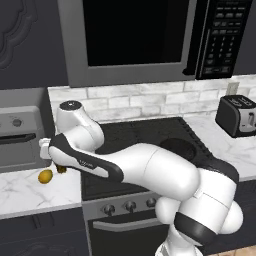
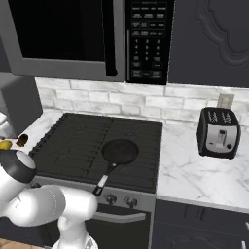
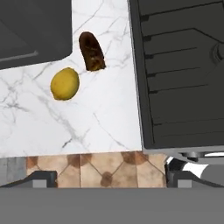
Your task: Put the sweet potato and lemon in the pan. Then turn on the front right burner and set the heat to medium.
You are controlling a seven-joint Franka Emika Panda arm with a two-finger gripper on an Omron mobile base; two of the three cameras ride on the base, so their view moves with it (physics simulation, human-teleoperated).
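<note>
We see our gripper [image 3: 107,181] hanging above the white marble counter [image 3: 65,127] left of the cooktop [image 3: 183,78], its jaws spread wide with nothing between them. In the hand view the two dark fingertips [image 3: 37,179] stand far apart at the bottom edge, over the counter's front rim and the tiled floor [image 3: 96,168] beyond it. The lemon [image 3: 64,84] lies on the marble ahead of the gripper, toward its left finger, and the sweet potato [image 3: 91,51] lies just beside the lemon, farther from us and slightly nearer the cooktop; the two are close together, and we cannot tell whether they touch. Both sit well apart from the fingertips, with bare marble between. A dark grey appliance [image 3: 33,28] stands behind the lemon at the counter's far left, close to both pieces of food. From the left base view, the arm's forearm reaches over the cooktop's front left corner and partly hides the sweet potato [image 1: 61,169], while the lemon [image 1: 45,176] shows beside it. The pan [image 2: 120,151] rests on the front right burner [image 2: 124,163] of the cooktop, its long handle pointing toward the front edge above the knobs [image 2: 120,200]. A black toaster [image 2: 219,132] stands on the counter right of the cooktop, and a microwave [image 2: 73,36] hangs above it.
</note>
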